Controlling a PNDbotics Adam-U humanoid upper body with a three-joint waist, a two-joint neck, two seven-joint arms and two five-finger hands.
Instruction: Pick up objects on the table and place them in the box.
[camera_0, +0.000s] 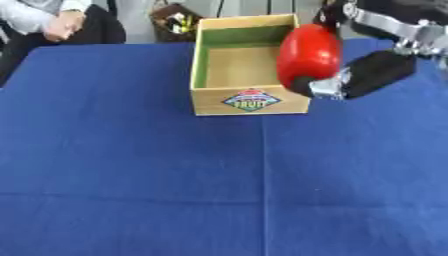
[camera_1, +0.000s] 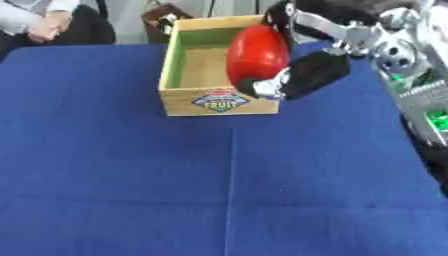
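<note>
One red object over the box — right side.
Right hand curls round it; the hand's long axis lies near-level — slightly tilted.

Soft, even, diffuse light fills both views; no hard shadows fall on the blue cloth-covered table. The glossy red rounded object carries a faint highlight. Everything looks slightly blurred, most of all the black-and-silver right hand and the open wooden box, whose printed label reads 'FRUIT'.
</note>
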